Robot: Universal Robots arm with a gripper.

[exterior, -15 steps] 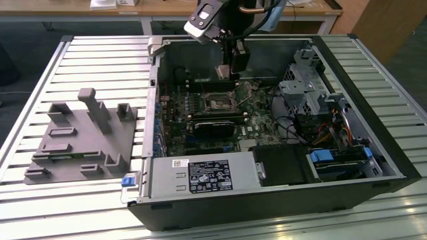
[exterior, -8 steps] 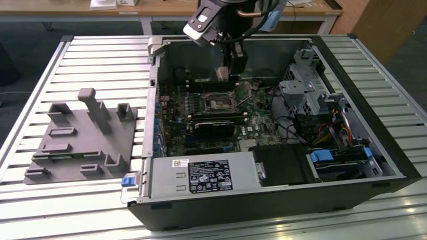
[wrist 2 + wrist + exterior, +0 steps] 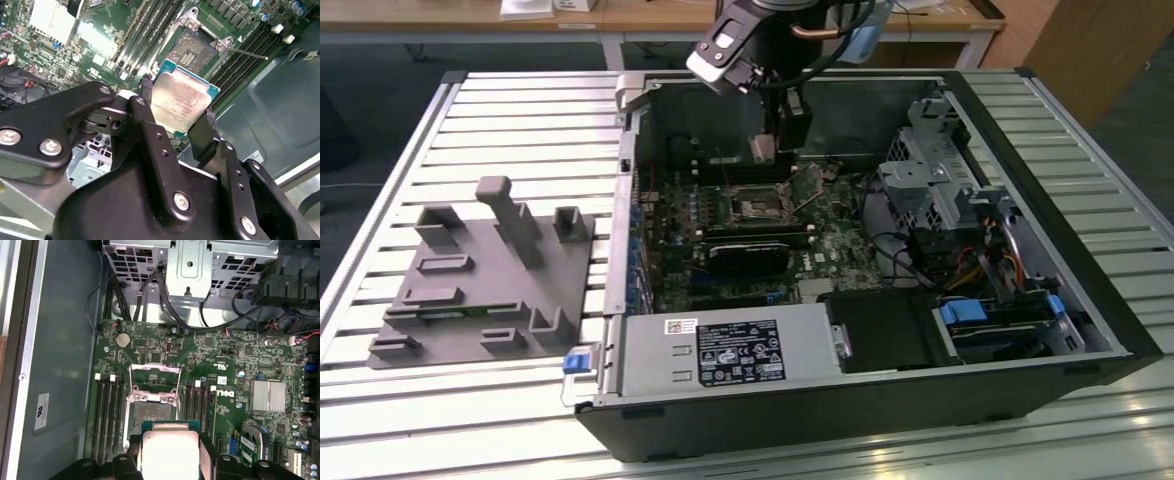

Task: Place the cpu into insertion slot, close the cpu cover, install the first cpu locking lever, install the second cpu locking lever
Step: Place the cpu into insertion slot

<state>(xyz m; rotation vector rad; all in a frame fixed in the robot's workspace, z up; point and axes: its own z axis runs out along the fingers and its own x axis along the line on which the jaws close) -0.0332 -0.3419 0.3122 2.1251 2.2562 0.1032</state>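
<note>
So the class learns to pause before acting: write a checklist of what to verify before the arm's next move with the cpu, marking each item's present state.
1. The cpu is clamped in the gripper: ok.
2. The insertion slot is bare, nothing lying in it: ok.
3. The cpu cover is swung open: ok.
4. The cpu is squared with the slot: cannot tell.
5. The cpu hangs off the motherboard, not touching: ok.

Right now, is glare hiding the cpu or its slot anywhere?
In the first wrist view the cpu is washed pale, the insertion slot evenly lit; in the second wrist view glare bleaches a motherboard patch; in the exterior view the slot sits dim.
</note>
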